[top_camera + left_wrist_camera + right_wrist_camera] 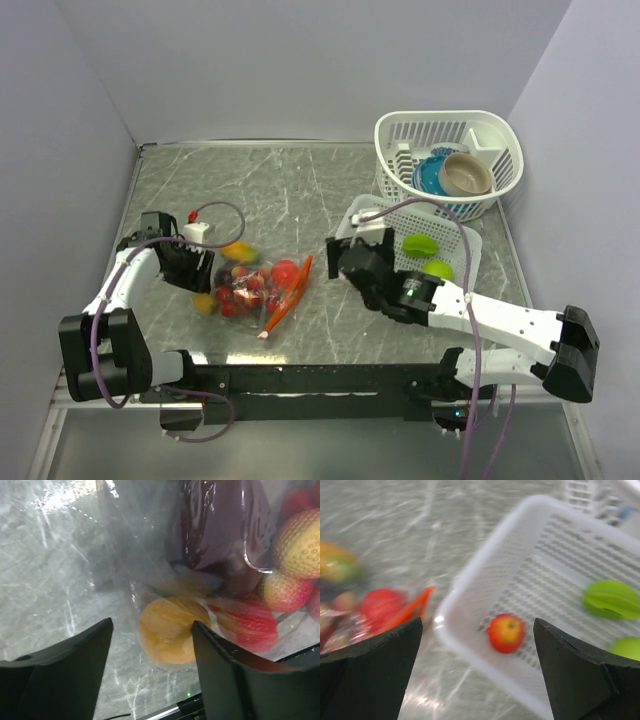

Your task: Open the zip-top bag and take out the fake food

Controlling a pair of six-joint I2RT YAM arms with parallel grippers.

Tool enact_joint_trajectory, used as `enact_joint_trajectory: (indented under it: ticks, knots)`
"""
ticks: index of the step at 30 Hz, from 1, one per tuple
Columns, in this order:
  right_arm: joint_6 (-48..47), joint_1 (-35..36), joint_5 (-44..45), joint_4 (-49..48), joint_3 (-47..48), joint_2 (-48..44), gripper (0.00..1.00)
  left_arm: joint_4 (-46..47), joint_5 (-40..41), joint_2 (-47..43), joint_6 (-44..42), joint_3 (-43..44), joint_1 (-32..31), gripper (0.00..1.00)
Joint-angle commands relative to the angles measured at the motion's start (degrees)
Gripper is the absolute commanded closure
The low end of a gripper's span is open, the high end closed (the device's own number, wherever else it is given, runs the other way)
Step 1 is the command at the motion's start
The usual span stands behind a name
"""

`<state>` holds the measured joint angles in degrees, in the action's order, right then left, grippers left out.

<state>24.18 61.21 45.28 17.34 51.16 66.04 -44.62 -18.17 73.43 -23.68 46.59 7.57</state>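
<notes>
Fingers spread apart, the left gripper sits at the left end of the bag. An orange fruit inside the plastic lies between the fingers, close against one and clear of the other.

The clear bag lies flat on the table, left of centre and near the arms, with its orange zip strip along the right edge. I cannot tell whether the strip is sealed. Most of the toy food is inside the bag: red pieces, a strawberry, a dimpled yellow-orange fruit and something dark purple.

Just right of the bag, the right gripper hovers over the near left corner of the white tray. Its fingers are spread wide with nothing between them. In the tray lie a small red-orange fruit and two green pieces.

At the far right, a white basket holds a blue bowl and a beige bowl.
</notes>
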Motion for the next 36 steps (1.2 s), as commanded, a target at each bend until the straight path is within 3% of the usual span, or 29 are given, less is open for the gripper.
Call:
enact_joint_trajectory:
  ticks: [1, 10, 17, 20, 23, 24, 25, 26, 36]
  knots:
    - [-1.3, 6.3, -0.8, -3.5, 1.0, 4.4, 0.0, 1.6, -0.4, 1.1, -2.5, -2.5, 1.0, 0.23]
    - [0.7, 9.8, -6.2, -9.1, 0.5, 14.2, 0.0, 1.0, -2.2, 4.9, -2.6, -2.2, 0.9, 0.11]
    - [0.0, 9.6, -9.7, -12.9, 2.6, 20.3, 0.0, 6.5, 0.9, 8.9, -1.5, -2.7, 0.7, 0.19]
    - [-0.3, 9.8, -10.6, -13.5, 3.9, 23.2, 0.0, 8.1, 0.6, 10.8, -1.2, -2.5, 0.5, 0.35]
    - [-0.2, 9.8, -12.0, -14.9, 4.7, 25.7, 0.0, 7.8, -0.5, 11.9, -0.8, -1.3, 0.4, 0.63]
    - [-0.5, 9.8, -12.1, -15.2, 4.8, 26.7, 0.0, 7.4, -0.7, 11.9, -0.8, -0.6, 0.4, 0.86]
    - [-0.2, 9.8, -12.6, -15.9, 5.1, 27.0, 0.0, 6.9, -0.9, 11.8, -0.8, -0.1, 0.4, 0.96]
    - [-0.3, 9.8, -12.8, -16.3, 5.1, 27.4, 0.0, 6.3, -1.2, 11.4, -1.1, 0.3, 0.3, 0.99]
    - [0.0, 11.0, -15.1, -22.0, 3.9, 28.1, 0.0, -3.5, -3.0, 3.3, -0.9, 8.2, 0.3, 0.99]
